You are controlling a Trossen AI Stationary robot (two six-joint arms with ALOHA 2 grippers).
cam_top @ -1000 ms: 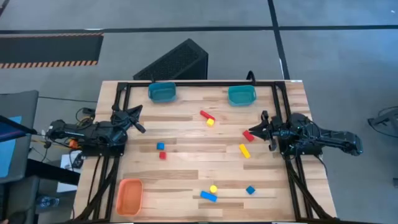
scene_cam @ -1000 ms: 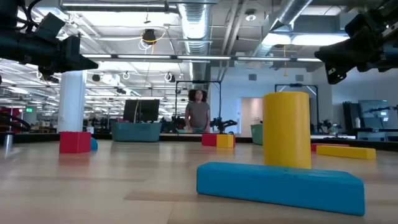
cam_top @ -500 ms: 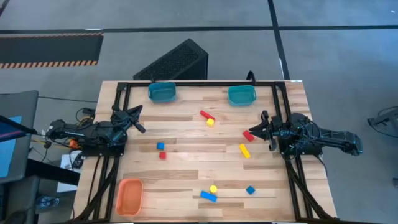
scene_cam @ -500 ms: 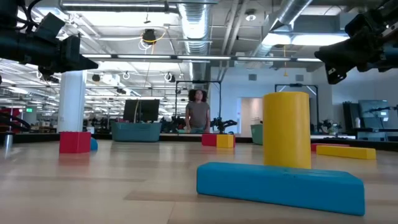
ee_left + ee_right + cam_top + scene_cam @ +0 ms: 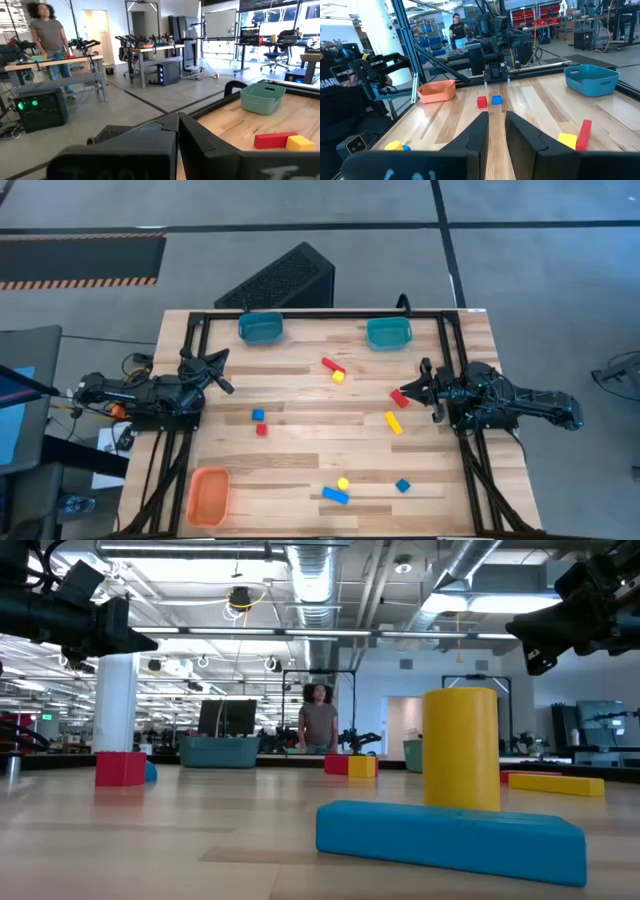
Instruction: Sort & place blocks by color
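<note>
Small red, yellow and blue blocks lie scattered flat on the wooden table. A red bar [image 5: 332,365] touches a yellow cube [image 5: 338,376]. A red block [image 5: 399,398] and a yellow bar [image 5: 393,422] lie near my right gripper [image 5: 422,388]. A blue cube [image 5: 258,415] and a red cube [image 5: 261,429] sit left of centre. Near the front are a yellow piece [image 5: 343,483], a blue bar [image 5: 335,496] and a blue cube [image 5: 402,486]. My left gripper [image 5: 222,372] hovers at the left edge, shut [image 5: 178,117]. My right gripper [image 5: 497,117] hovers at the right edge, with a narrow gap between its fingers.
Two teal bins [image 5: 261,328] [image 5: 388,333] stand at the far edge and an orange bin [image 5: 209,495] sits at the near left corner. A black frame [image 5: 320,313] borders the table. A person [image 5: 318,720] stands in the room beyond.
</note>
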